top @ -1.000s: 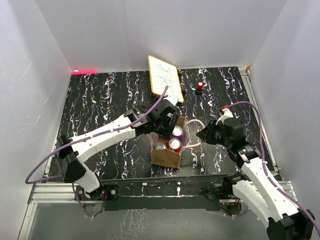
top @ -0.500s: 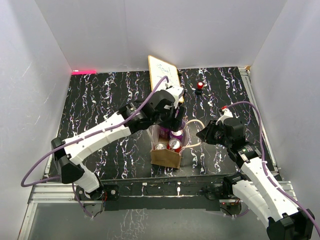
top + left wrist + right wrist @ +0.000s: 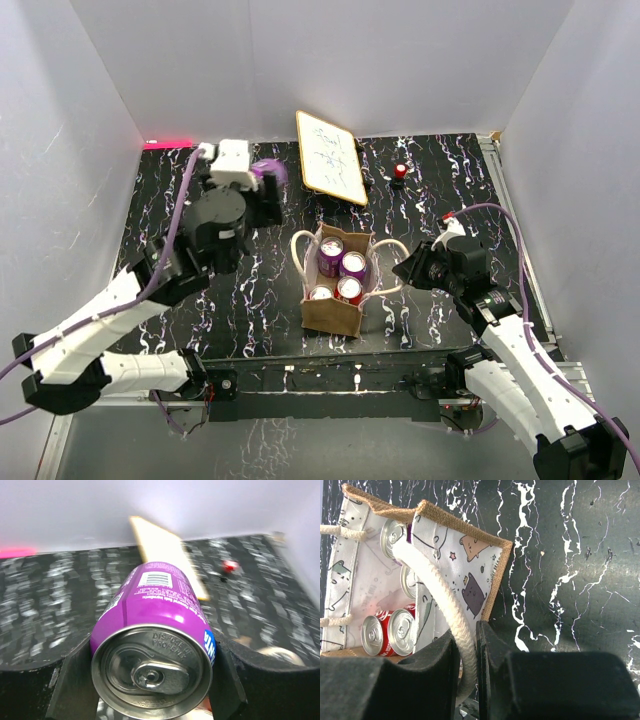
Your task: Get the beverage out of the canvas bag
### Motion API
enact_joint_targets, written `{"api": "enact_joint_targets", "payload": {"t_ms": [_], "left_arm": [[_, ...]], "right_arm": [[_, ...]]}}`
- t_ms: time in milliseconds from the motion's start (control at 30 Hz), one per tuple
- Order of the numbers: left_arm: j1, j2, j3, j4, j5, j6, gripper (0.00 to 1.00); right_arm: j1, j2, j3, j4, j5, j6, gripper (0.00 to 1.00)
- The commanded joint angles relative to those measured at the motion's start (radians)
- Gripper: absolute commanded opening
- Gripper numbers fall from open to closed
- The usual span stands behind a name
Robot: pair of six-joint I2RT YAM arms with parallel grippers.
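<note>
The tan canvas bag [image 3: 330, 314] stands near the table's front middle, with purple cans [image 3: 331, 251] and red cans [image 3: 348, 290] upright inside. Its inside is a white lining [image 3: 465, 565] printed with cartoons. My right gripper [image 3: 402, 270] is at the bag's right side, shut on the cream rope handle [image 3: 437, 592] that runs between its jaws [image 3: 466, 650]. My left gripper [image 3: 262, 186] is up at the back left, away from the bag. It is shut on a purple beverage can [image 3: 155, 625], which lies across its jaws with the lid toward the camera.
A wood-framed whiteboard [image 3: 330, 158] leans at the back centre. A small red object [image 3: 400, 171] sits to its right. A pink strip [image 3: 168, 143] marks the back left corner. White walls enclose the black marbled table [image 3: 230, 300] on three sides.
My left arm has lifted a purple can up out of the bag and swung it to the back left. The right gripper has kept its hold on the handle without moving.
</note>
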Motion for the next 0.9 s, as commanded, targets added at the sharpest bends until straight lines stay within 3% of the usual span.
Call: {"api": "enact_joint_targets", "payload": {"t_ms": [0,133,300,367,433,533,667,867], "left_arm": [[0.01,-0.12,-0.237,0.171,-0.529,0.163,0.0],[0.034,-0.179,-0.439,0.112,-0.517,0.041,0.0],[0.175,-0.137,-0.53,-0.08,-0.285,-0.257,0.0],[0.278,-0.101,-0.555,-0.063,-0.148,-0.254,0.0],[0.382,-0.052,-0.572,0.015,0.042,-0.157,0.0],[0.516,0.08,-0.491,-0.005,0.233,-0.117,0.0],[0.616,0.269,-0.324,-0.04,0.298,-0.05,0.0],[0.784,0.587,-0.033,-0.189,0.441,-0.085,0.0]], "right_arm": [[-0.002,-0.006,-0.011,0.056,-0.003,-0.011,0.2],[-0.003,-0.006,-0.012,0.057,-0.007,-0.011,0.2],[-0.003,0.002,-0.013,0.057,-0.017,-0.008,0.2],[-0.002,0.002,-0.012,0.054,-0.021,-0.006,0.2],[-0.002,0.0,-0.014,0.053,-0.025,-0.005,0.2],[-0.002,-0.003,-0.013,0.052,-0.028,-0.003,0.2],[-0.002,-0.009,-0.017,0.052,-0.028,0.003,0.2],[-0.002,-0.002,-0.017,0.055,-0.017,0.002,0.2]]}}
